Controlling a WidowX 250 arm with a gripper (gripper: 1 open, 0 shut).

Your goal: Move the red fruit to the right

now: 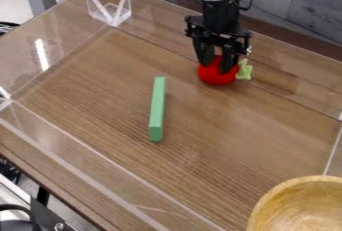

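You are looking at a wood-grain surface [254, 125] enclosed by a clear-walled tray [54, 45] — its transparent sides are rising along the left, back and front edges. A pale wooden bowl [301, 207] is sitting at the bottom right corner, only partly in frame. A long green flat bar [158, 108] is lying near the middle of the surface, running roughly front to back. The black arm is reaching straight down at the upper right, and its end effector [218, 57] is standing spread, fingers either side of the red fruit [221, 73] — not pinching it. The red fruit is resting on the surface right of the bar and well apart from it, its green stem pointing right.
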